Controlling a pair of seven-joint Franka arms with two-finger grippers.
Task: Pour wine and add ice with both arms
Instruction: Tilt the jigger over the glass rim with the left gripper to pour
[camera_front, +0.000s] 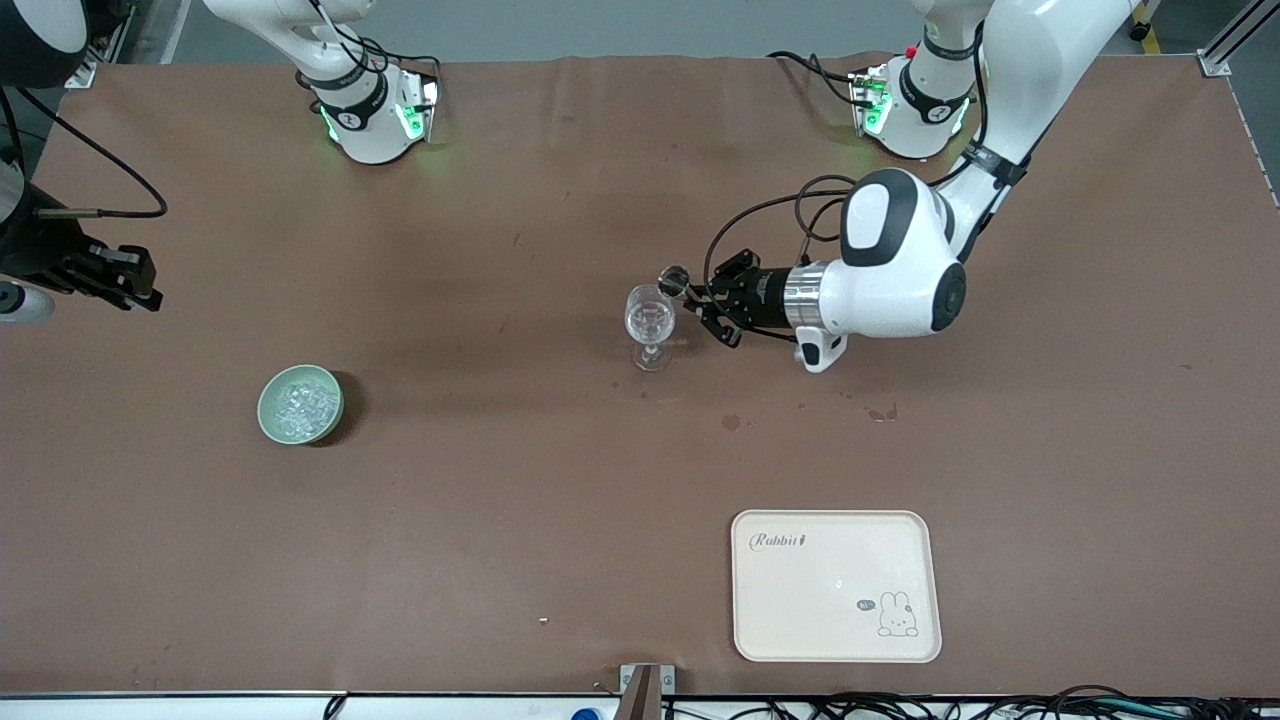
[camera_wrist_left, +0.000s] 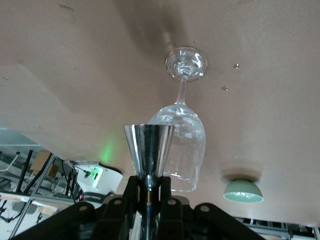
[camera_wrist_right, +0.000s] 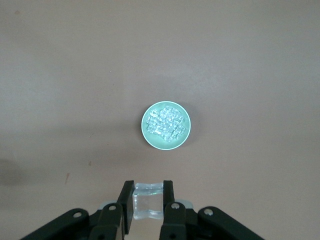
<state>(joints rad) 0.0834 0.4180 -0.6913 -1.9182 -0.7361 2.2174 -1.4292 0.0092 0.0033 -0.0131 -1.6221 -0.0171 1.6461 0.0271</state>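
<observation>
A clear stemmed glass (camera_front: 650, 325) stands upright mid-table. My left gripper (camera_front: 703, 300) is shut on a shiny metal measuring cup (camera_front: 673, 280) and holds it right beside the glass's rim. In the left wrist view the cup (camera_wrist_left: 148, 150) stands in front of the glass (camera_wrist_left: 181, 140), clamped in the gripper (camera_wrist_left: 148, 186). A pale green bowl (camera_front: 268, 412) holds several clear ice chunks (camera_front: 303, 402). My right gripper (camera_front: 135, 285) is up in the air at the right arm's end. It is shut on one ice cube (camera_wrist_right: 148, 201), with the bowl (camera_wrist_right: 145, 126) below, just past its fingertips.
A cream tray (camera_front: 835, 585) with a rabbit print lies near the table's front edge, toward the left arm's end. Small dark stains (camera_front: 732, 422) mark the brown table cover close to the glass.
</observation>
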